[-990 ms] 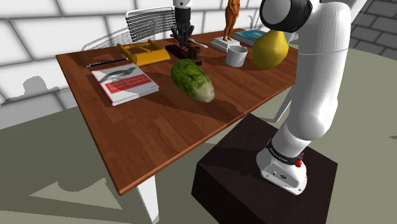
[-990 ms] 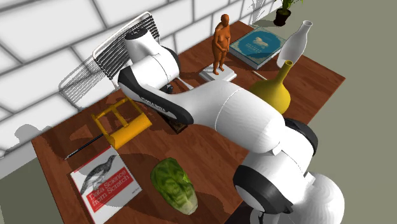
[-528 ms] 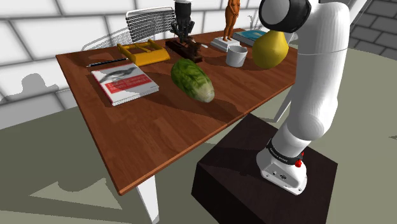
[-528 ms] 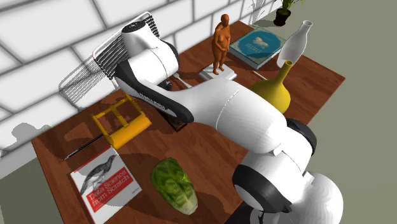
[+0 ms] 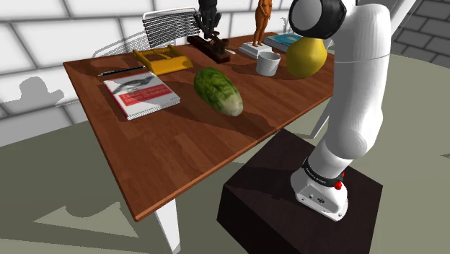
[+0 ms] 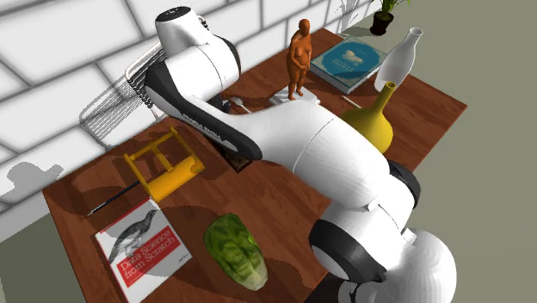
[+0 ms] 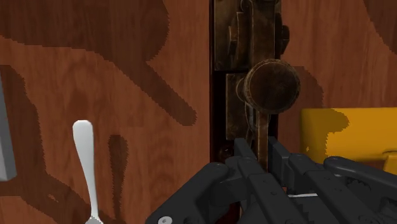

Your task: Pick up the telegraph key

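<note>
End effector [image 7: 259,153] clamped on the lever of the telegraph key [image 7: 272,86], one finger pressed on each side. Key hangs beneath it over the far part of the counter [image 5: 180,144], near a yellow object [image 5: 163,60]. White spoon [image 7: 84,162] lies alongside.

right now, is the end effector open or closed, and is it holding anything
end effector: closed, holding the telegraph key by its lever
</note>
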`<action>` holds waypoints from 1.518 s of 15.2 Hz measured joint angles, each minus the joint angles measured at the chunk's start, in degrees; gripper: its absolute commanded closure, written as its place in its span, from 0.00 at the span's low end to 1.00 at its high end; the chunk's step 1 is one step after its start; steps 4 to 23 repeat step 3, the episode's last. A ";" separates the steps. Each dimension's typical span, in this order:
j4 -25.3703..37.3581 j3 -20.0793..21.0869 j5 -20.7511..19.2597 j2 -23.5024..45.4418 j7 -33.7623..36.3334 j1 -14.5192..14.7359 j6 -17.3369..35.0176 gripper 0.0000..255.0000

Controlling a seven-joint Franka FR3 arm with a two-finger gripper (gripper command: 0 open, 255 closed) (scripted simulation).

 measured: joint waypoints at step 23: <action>3.85 0.02 0.07 1.18 0.03 -0.07 -2.67 1.00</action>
